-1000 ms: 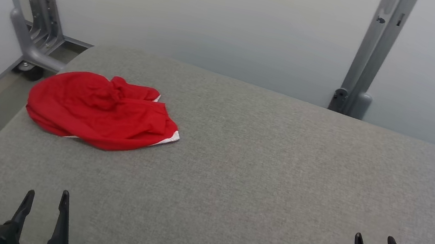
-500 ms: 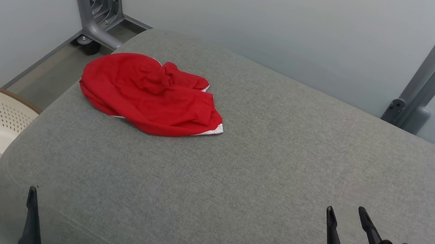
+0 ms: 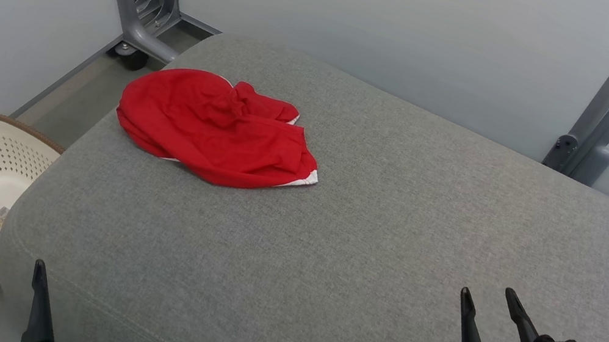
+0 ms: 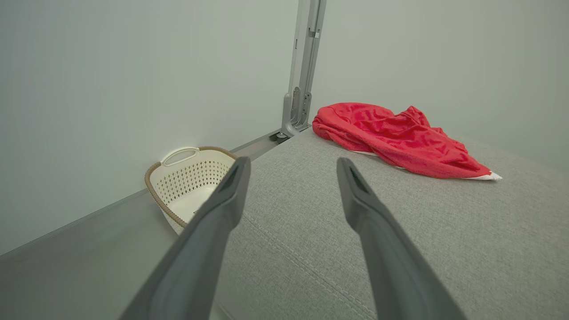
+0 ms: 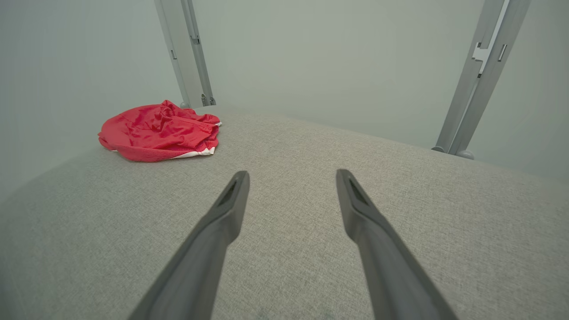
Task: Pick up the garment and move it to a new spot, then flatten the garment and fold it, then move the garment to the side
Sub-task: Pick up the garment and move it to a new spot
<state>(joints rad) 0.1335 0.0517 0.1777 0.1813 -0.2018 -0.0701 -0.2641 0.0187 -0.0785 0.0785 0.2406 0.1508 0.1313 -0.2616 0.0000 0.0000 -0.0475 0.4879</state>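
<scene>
Red garment (image 3: 219,127) bunched on cushion (image 3: 368,231), basket-side far corner. Left gripper (image 3: 11,278) and right gripper (image 3: 487,297) at its near edge, jaws spread, empty.

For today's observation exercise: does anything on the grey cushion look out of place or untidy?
Yes: the red fabric garment lies crumpled in a heap near the far left corner of the grey upholstered cushion, its white trim poking out.

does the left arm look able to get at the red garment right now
Probably yes: the left gripper is open, and only bare grey cushion lies between it and the red garment, which sits near the far left corner.
</scene>
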